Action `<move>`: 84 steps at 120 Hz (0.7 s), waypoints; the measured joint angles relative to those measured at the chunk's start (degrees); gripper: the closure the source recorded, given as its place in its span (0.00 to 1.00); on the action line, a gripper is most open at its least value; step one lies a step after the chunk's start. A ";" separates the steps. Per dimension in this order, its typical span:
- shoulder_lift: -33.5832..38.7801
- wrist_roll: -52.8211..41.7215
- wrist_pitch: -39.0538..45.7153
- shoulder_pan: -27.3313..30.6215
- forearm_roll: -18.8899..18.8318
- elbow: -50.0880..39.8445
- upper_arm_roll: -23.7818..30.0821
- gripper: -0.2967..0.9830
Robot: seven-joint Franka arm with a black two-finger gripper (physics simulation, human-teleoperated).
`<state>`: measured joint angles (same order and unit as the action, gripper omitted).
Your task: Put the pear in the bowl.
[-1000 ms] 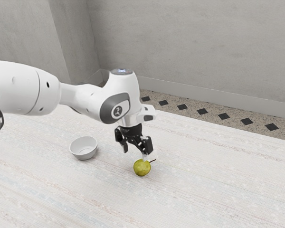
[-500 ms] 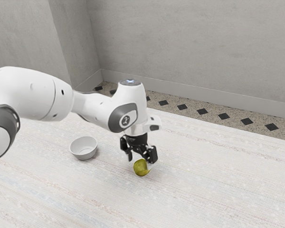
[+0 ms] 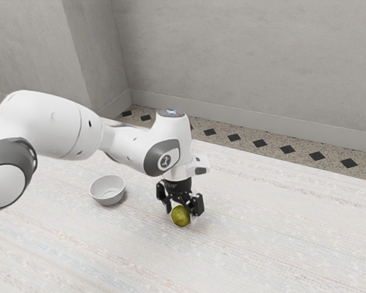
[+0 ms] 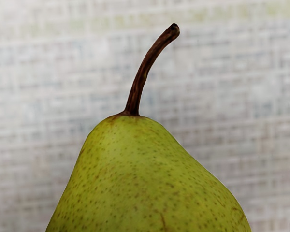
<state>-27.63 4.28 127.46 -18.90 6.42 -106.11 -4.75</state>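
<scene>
Caution: the gripper [image 3: 182, 215] stands spread astride the pear [image 3: 180, 217], which rests on the table [image 3: 280, 238]. Uneven finger contact may roll the rounded fruit; closing on its taper may let it slip. Low travel could strike the rim of the bowl [image 3: 107, 190]. The table's far edge, along the tiled floor [image 3: 287, 149], lies well beyond both items; open surface separates pear and bowl.

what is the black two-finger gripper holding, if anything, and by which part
Nothing is held: the gripper stands open around the yellow-green pear with the curved brown stem, which rests on the pale table.
</scene>
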 joint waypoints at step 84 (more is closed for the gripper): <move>0.87 0.31 0.05 -0.18 0.80 -0.03 -0.14 0.45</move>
<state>-26.75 4.59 127.51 -19.09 7.21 -106.14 -4.89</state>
